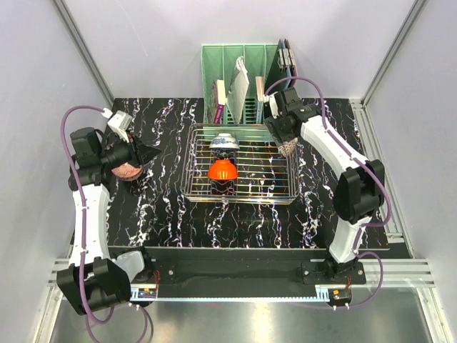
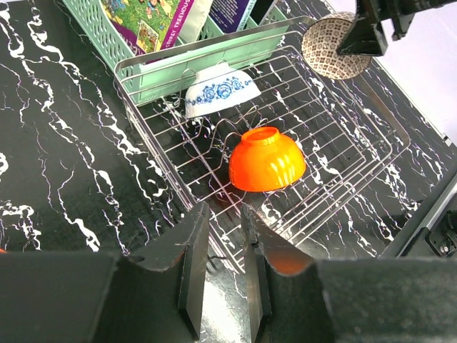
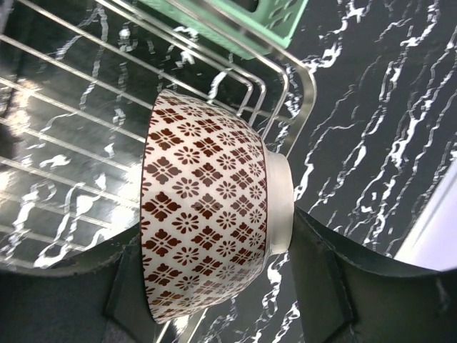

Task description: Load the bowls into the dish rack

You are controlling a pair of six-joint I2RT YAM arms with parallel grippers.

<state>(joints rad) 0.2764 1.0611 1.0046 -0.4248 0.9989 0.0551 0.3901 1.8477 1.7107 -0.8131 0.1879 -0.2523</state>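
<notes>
From above, we see the dish rack [image 1: 278, 187] mid-table [image 1: 171, 214]. A white-blue bowl [image 1: 224, 143] sits toward its far edge, with an orange bowl [image 1: 223, 170] just nearer. Something dark below the orange one is too unclear to identify. The right gripper [image 1: 285, 139] holds a lattice bowl [image 1: 288, 148] over the rack's far right corner. Near the table's left edge, a pink-red bowl [image 1: 127, 171] is half hidden under the left gripper [image 1: 148, 152].

In the left wrist view, its fingers [image 2: 191, 279] stand slightly apart, with nothing between them.

In the right wrist view, the fingers [image 3: 325, 279] clamp the lattice bowl on its side, mouth against one finger and foot against the other.
</notes>
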